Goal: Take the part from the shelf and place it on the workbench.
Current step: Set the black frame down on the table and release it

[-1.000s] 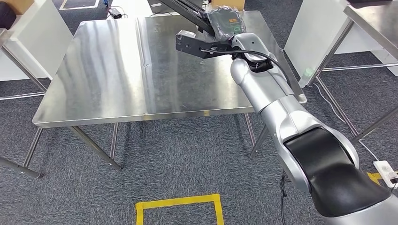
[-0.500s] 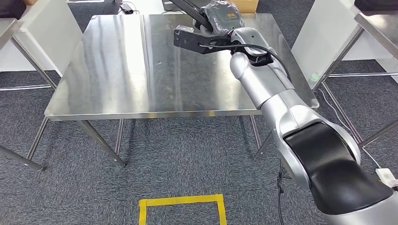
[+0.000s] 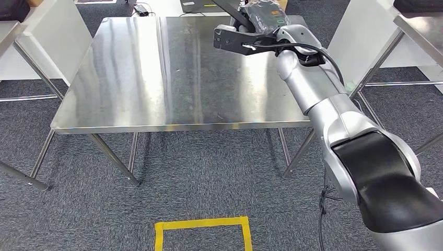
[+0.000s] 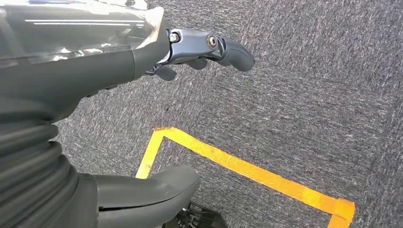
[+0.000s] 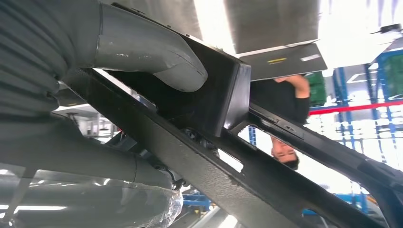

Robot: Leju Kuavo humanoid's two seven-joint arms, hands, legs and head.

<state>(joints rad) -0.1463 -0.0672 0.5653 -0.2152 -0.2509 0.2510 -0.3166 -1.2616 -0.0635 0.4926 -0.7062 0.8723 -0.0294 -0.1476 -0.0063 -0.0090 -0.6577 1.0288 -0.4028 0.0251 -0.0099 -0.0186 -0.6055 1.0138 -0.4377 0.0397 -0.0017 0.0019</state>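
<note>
Holding the black part point(image 3: 235, 42) over the steel surface point(image 3: 156, 73), right hand point(image 3: 264, 23) clamped tight; left hand point(image 4: 142, 52) empty, fingers apart, above yellow tape point(image 4: 247, 166).

right arm point(image 3: 334, 110): silver, stretched forward and up toward the far right, wrist bent leftward | right hand point(image 3: 266, 21): at the far end of the reach, thumb point(image 5: 152, 57) and fingers clamped on a black part point(image 5: 209, 142) | left hand point(image 4: 142, 57): hanging low, fingers point(image 4: 228, 47) loosely apart, holding nothing
</note>
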